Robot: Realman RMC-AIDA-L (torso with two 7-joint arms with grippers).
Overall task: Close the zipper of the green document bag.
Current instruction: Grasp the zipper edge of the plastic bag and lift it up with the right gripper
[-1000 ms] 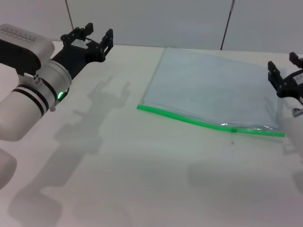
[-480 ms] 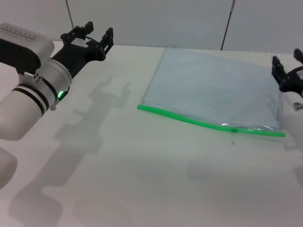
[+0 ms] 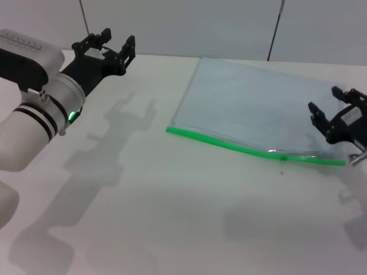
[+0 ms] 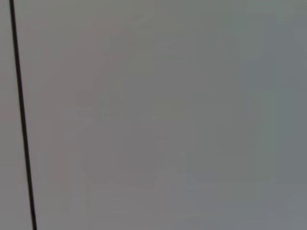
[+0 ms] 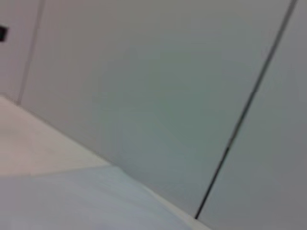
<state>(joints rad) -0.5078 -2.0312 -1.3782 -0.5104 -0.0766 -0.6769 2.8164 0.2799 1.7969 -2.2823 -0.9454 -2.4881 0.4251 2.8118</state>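
Note:
The green document bag (image 3: 252, 103) lies flat on the white table (image 3: 172, 195), right of centre, as a translucent pale blue-grey pouch. Its zipper (image 3: 229, 146) is a bright green strip along the bag's near edge, with a tiny slider (image 3: 282, 156) towards the right end. My right gripper (image 3: 331, 104) hovers open over the bag's right end, just above and behind the end of the zipper, with nothing between its fingers. My left gripper (image 3: 112, 42) stands open and empty in the air at the far left, well away from the bag. The right wrist view catches a pale patch of the bag (image 5: 96, 201).
A grey panelled wall (image 3: 183, 26) with dark seams runs behind the table. The left wrist view shows only that wall (image 4: 158, 115). Shadows of the arms fall on the bare table to the left of the bag and in front of it.
My right gripper has come down and inward from the right edge of the view to the bag's right end. The left arm has barely moved. The bag lies as before.

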